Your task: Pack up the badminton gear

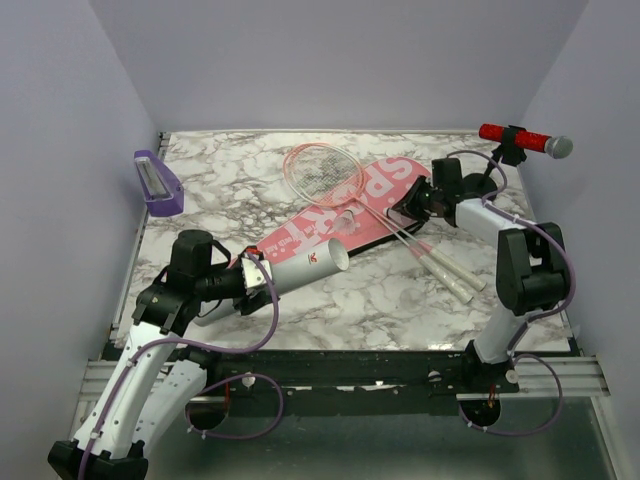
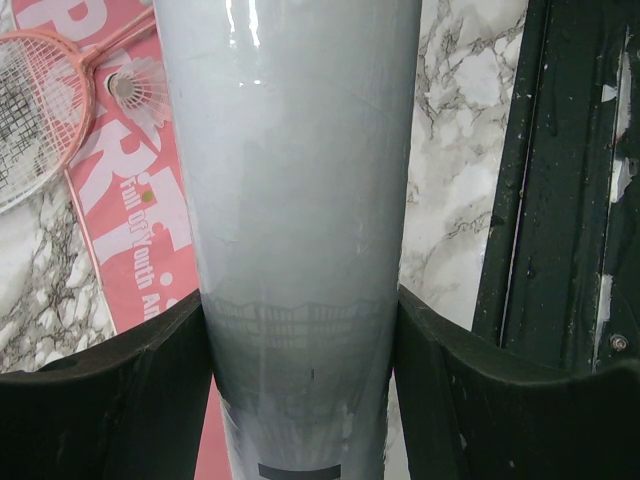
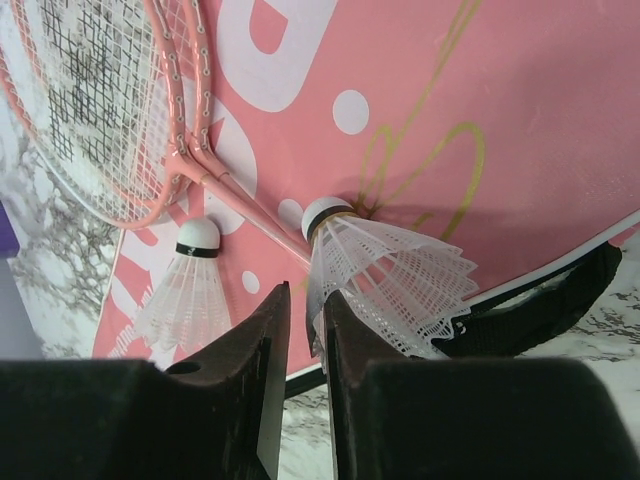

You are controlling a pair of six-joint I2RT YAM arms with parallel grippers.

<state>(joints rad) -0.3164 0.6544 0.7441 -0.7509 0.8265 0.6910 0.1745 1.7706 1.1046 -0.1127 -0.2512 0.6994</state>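
The bag [image 1: 300, 238] lies across mid-table [image 1: 400, 300], and your left gripper [image 1: 250, 278] clamps the tube [image 1: 305, 268] by its near end. Your right gripper [image 3: 307, 310] stands narrow at the skirt rim of a shuttlecock [image 3: 390, 270] on the bag's right end. I cannot tell if it grips, and so thin a pinch could crush the skirt or let it slip.

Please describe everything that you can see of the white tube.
The tube is a long, glossy white cylinder, plastic by its look, with a small red mark on its side and an open far end. It points away from the left arm, and its open end is over the near edge of the pink bag. The left gripper clamps its near part, one finger on each side. It does not touch the bag.
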